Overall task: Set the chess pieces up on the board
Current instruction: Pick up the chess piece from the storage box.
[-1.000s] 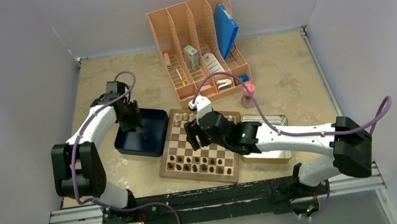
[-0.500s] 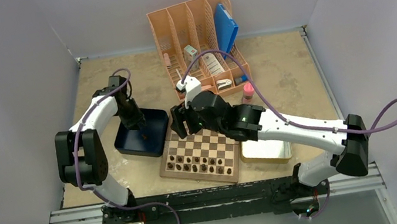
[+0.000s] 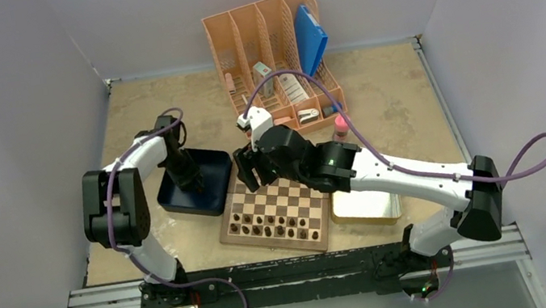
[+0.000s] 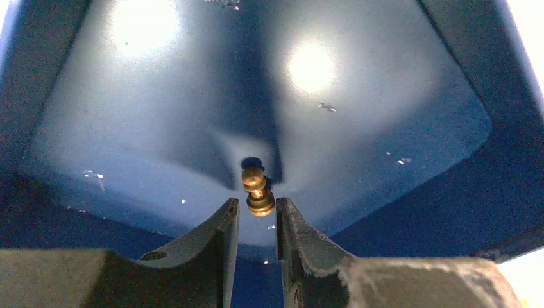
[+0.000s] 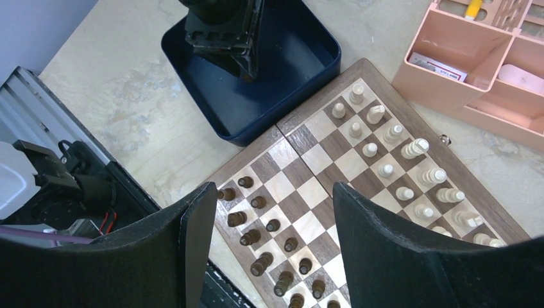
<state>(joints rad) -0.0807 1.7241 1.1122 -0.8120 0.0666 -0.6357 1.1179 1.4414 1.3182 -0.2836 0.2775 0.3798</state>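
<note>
Far rows of the board [image 3: 283, 201] under the right arm [image 3: 387, 175], unseen from above.

One board [image 3: 284, 197], one blue tray [image 3: 216, 180], one chess piece [image 4: 258, 191] inside, one tin [image 3: 363, 207], one organizer [image 3: 248, 35].

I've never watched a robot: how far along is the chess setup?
Looks nearly done: pale pieces and dark pieces stand in rows at opposite ends of the board. In hand: the left gripper straddles one dark piece in the blue tray; grip unclear. Remaining: placing it. The right gripper hovers open, empty.
</note>
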